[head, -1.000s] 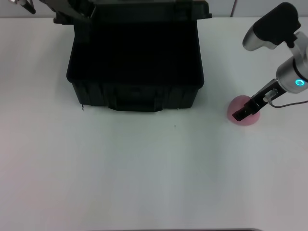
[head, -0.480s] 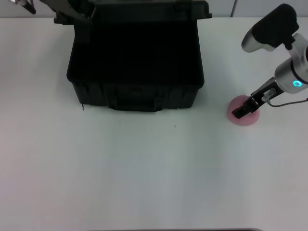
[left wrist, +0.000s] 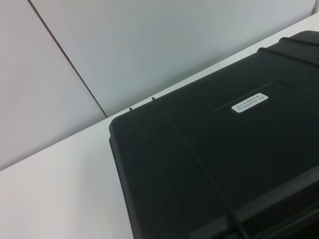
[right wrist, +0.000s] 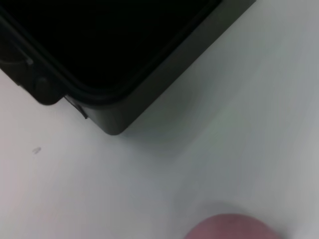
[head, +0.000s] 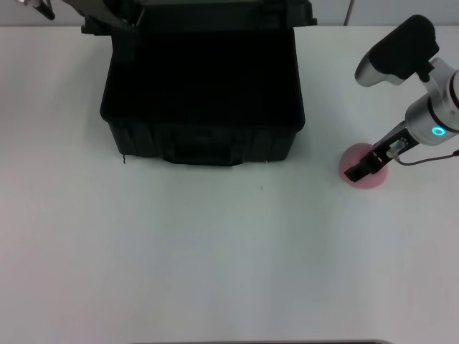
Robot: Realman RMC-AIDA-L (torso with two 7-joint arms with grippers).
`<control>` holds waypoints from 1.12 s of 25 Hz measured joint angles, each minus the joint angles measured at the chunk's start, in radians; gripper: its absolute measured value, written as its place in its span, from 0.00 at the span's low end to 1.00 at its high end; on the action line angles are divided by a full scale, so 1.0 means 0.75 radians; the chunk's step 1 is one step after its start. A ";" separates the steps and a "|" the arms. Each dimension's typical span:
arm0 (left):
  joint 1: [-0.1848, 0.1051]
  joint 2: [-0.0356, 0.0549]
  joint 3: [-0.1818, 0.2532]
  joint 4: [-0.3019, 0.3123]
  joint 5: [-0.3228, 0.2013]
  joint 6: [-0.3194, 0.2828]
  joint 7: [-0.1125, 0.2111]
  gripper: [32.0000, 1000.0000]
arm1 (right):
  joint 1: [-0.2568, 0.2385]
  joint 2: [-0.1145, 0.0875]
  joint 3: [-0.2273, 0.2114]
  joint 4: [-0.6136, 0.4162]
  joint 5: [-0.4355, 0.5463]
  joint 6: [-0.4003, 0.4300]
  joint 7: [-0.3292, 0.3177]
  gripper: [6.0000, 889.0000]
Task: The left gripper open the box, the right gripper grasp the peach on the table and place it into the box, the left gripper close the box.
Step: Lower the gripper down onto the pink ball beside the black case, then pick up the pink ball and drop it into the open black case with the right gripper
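Resting on the pink peach (white table), the right gripper hides its jaw state; cannot tell. The black box stands open; the left gripper sits at its lid corner.

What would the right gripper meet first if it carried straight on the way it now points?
The peach. The right gripper slants down onto it, its tip already over the fruit on the table. Whether they already touch cannot be told; height is unclear from above.

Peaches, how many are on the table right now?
1. The peach lies on the table, right of the open box, under the right gripper. The box interior is too dark to check.
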 joint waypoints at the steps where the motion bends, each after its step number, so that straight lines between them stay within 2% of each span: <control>1: 0.000 0.000 0.000 0.000 0.000 0.000 0.000 0.49 | 0.000 0.000 0.002 0.000 0.000 -0.001 0.002 0.75; 10: -0.001 0.000 0.000 0.000 -0.001 0.001 0.000 0.49 | -0.001 0.000 0.001 -0.001 0.000 -0.004 0.001 0.74; 15: 0.000 0.000 0.000 -0.001 -0.002 0.002 0.000 0.50 | -0.002 0.000 0.001 -0.008 0.000 -0.003 -0.002 0.47; 18: 0.001 0.000 0.000 -0.002 -0.002 0.002 0.000 0.50 | -0.003 0.000 0.001 -0.010 0.000 -0.002 -0.002 0.26; 28: 0.007 0.000 0.000 -0.002 -0.002 0.007 0.002 0.50 | -0.009 0.000 0.001 -0.030 0.000 0.010 -0.002 0.21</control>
